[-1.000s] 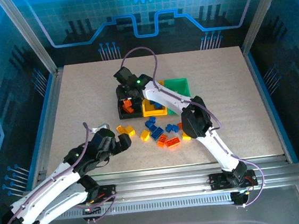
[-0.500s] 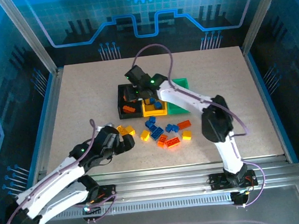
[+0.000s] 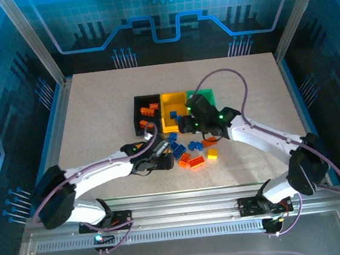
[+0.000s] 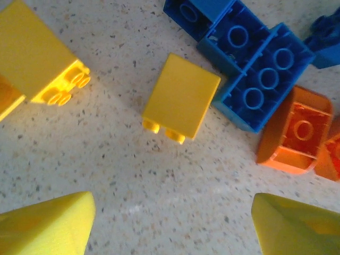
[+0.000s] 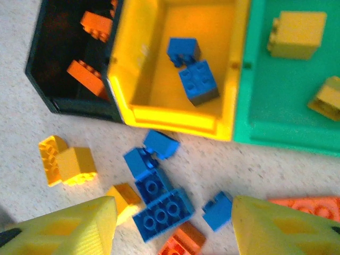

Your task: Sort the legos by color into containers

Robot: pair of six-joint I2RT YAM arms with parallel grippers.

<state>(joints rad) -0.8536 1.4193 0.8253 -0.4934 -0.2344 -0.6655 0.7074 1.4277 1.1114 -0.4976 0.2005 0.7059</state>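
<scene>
Bricks (image 3: 192,154) are seen from above scattered on the table (image 3: 95,111) before the three joined bins (image 3: 169,106). At the left wrist, the left gripper (image 4: 170,223) is held spread and empty near a yellow brick (image 4: 180,98). At the right wrist, the right gripper (image 5: 172,228) is spread, empty, over blue bricks (image 5: 162,210); the black bin (image 5: 53,53) is loaded with orange ones.

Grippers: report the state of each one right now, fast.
Left gripper: open, nothing held, fingers spread above a yellow lego.
Right gripper: open, nothing held, above loose blue legos.
</scene>
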